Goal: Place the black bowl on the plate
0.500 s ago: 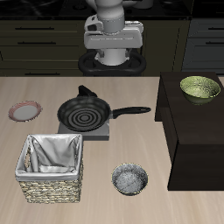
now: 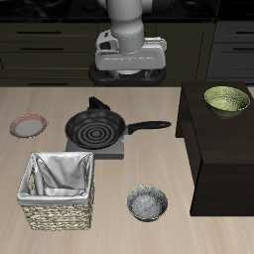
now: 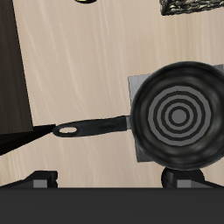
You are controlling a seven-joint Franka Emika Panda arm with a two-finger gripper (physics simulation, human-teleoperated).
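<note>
Gripper (image 2: 127, 65) lowered; black bowl (image 2: 147, 203) near front edge

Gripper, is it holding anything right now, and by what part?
Nothing is held. The gripper hangs high at the table's back, while the black bowl sits untouched near the front edge.

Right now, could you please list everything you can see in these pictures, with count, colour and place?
black bowl: one, dark outside, speckled grey inside, near the table's front edge.
plate: one, whitish, pinkish-red rim, table's side edge.
frying pan: one, black, spiral-marked, on a grey block mid-table.
basket: one, woven, pale lining, beside the bowl.
green bowl: one, olive, on the dark cabinet.
claw: one, grey-white, high at the back; open.
</note>
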